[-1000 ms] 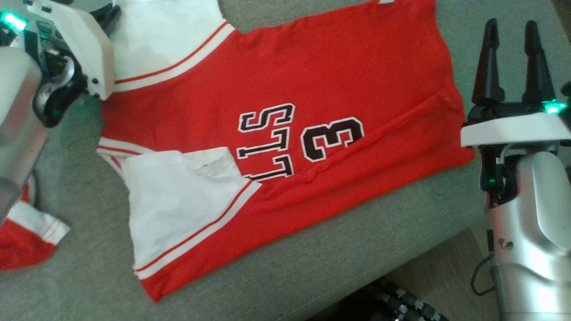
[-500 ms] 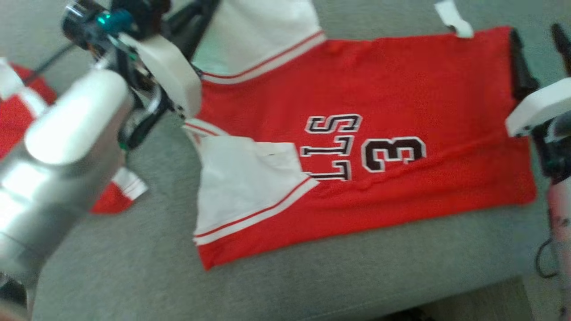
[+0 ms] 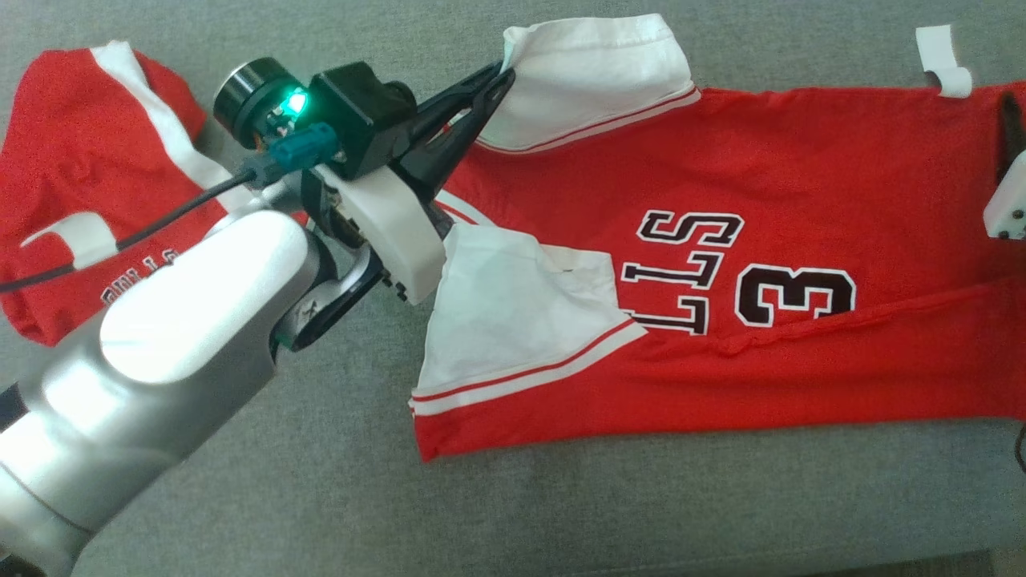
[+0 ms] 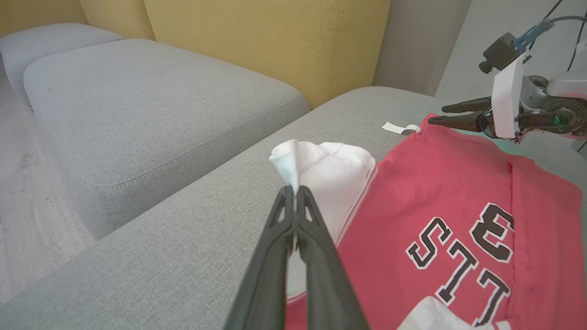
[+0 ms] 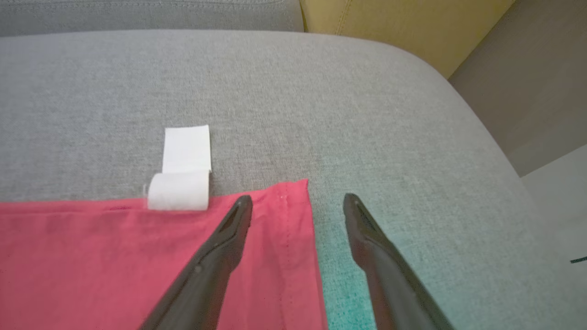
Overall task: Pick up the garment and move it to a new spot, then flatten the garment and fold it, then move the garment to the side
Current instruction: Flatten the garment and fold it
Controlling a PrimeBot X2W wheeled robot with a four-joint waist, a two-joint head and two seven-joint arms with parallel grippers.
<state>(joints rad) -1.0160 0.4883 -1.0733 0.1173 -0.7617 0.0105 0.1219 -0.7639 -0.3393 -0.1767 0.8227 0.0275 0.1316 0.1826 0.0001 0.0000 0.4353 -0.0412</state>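
Red jersey fabric, white sleeves, spread on the grey sofa cushion (image 3: 240,481).

- Garment (image 3: 721,200): lies flat in the head view, long axis 9 to 3 o'clock, collar end toward 9, hem toward 3. One lengthwise crease along its 6 o'clock side.
- Left gripper (image 3: 501,80): clenched on the corner of the far sleeve (image 3: 593,72), fingers pointing to about 2 o'clock. The left wrist view confirms this: the tips are pressed together with a white peak of cloth standing above them. The bulk of the garment lies at 4 o'clock from this grip.
- Right gripper (image 5: 298,204): released, jaws wide, at the hem's far corner on the 3 o'clock side. One finger is over red cloth, the other over bare cushion, with the hem edge between them. Contact with the cloth: cannot tell.
- Judgement: each arm is at its own end of the long axis, so the left is nearer the sleeves and the right nearer the hem. Flattening probably depends on pulling the sleeve outward toward 12 o'clock.

Count: two grippers, two white sleeves (near sleeve (image 3: 513,320) folded over the chest), one white tag (image 3: 942,60) at the hem, one second red garment (image 3: 80,160) at 9 o'clock, apart from the first.
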